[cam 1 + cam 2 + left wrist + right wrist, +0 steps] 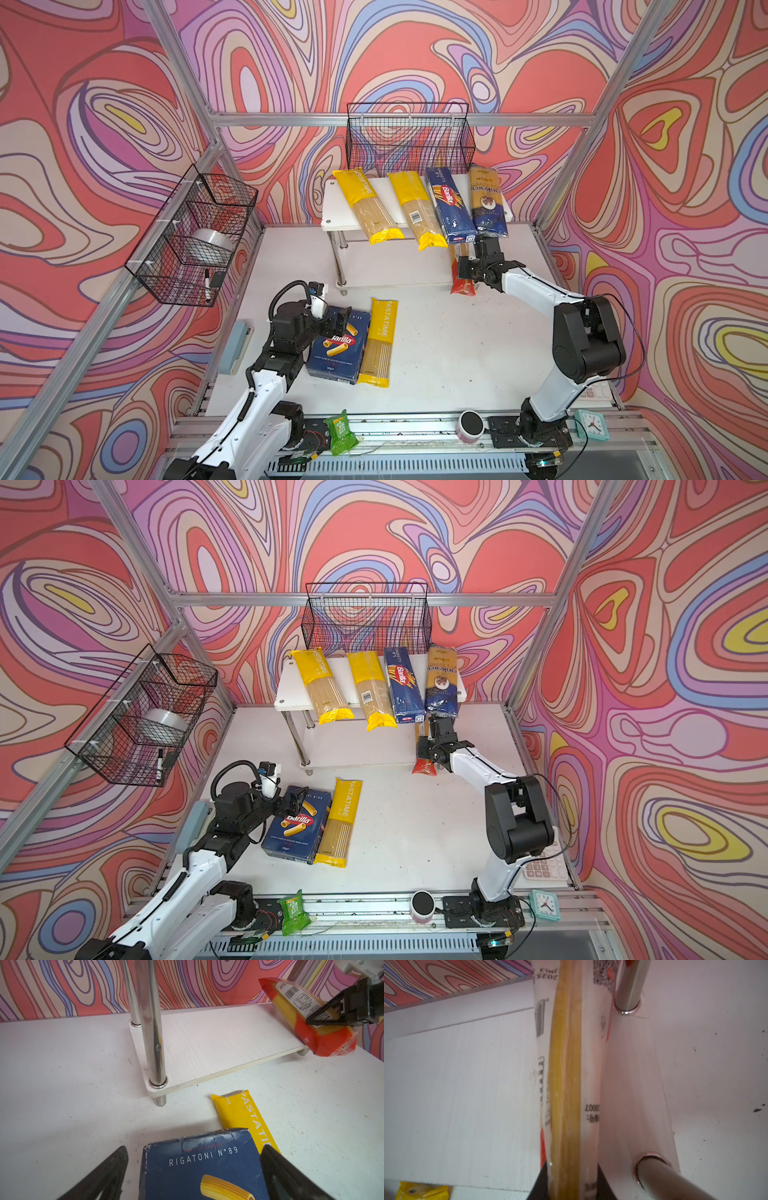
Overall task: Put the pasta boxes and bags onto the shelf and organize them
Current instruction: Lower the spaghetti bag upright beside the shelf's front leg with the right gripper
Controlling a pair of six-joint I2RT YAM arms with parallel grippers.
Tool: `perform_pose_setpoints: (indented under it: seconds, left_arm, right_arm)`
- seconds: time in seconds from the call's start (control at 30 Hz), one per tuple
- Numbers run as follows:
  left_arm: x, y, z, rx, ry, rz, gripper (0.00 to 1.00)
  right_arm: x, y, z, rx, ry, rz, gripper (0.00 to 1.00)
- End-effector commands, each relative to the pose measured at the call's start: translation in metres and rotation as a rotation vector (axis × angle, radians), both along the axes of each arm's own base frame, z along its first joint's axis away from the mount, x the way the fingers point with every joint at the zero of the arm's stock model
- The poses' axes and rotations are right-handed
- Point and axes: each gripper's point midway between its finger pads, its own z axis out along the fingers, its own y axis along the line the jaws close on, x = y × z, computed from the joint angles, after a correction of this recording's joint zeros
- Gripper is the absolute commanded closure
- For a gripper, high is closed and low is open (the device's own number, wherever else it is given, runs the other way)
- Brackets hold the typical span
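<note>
**Operator:** Currently, where is the stock?
**Technician:** Shelf [332, 208]: at the rear wall. Rigatoni box [338, 353]: flat on the table [457, 353], beside a yellow-ended bag [378, 345]. Red-ended bag [324, 1041]: at the lower board's right end.
**Operator:** Grippers?
**Technician:** Left gripper [194, 1149]: jaws wide, above the rigatoni box. Right gripper [315, 1022]: clamped on the red-ended bag.

White-shelled left arm [266, 386] and right arm [536, 291], black joints, looping black cables
</note>
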Motion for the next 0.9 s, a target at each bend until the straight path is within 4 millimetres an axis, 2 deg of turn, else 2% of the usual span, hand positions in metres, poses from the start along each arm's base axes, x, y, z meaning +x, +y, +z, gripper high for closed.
perform_pose_setpoints:
  seconds: [0.0,0.17,0.37,0.57,0.7,0.87]
  left_arm:
    - [-0.002,0.002,0.000,0.001,-0.001,0.010,0.00]
    - [-0.002,0.002,0.000,0.001,-0.001,0.011,0.00]
    - [-0.001,0.002,-0.001,0.002,0.001,0.010,0.00]
    - [-0.002,0.002,0.000,0.001,0.000,0.011,0.00]
    - [-0.002,0.001,0.000,0.001,0.000,0.005,0.00]
    - [-0.003,0.001,0.000,-0.001,-0.003,0.001,0.00]
  right_arm:
    - [0.037,-0.008,0.054,0.028,-0.199,-0.045,0.79]
    - [0.033,-0.013,0.047,0.019,-0.186,-0.068,0.56]
    - [0.022,-0.018,0.047,0.007,-0.172,-0.080,0.41]
    - [-0.005,-0.020,0.051,0.033,-0.162,-0.083,0.37]
    - [-0.029,-0.017,0.043,0.090,-0.123,-0.073,0.38]
    - [-0.064,-0.007,0.030,0.186,-0.056,-0.045,0.44]
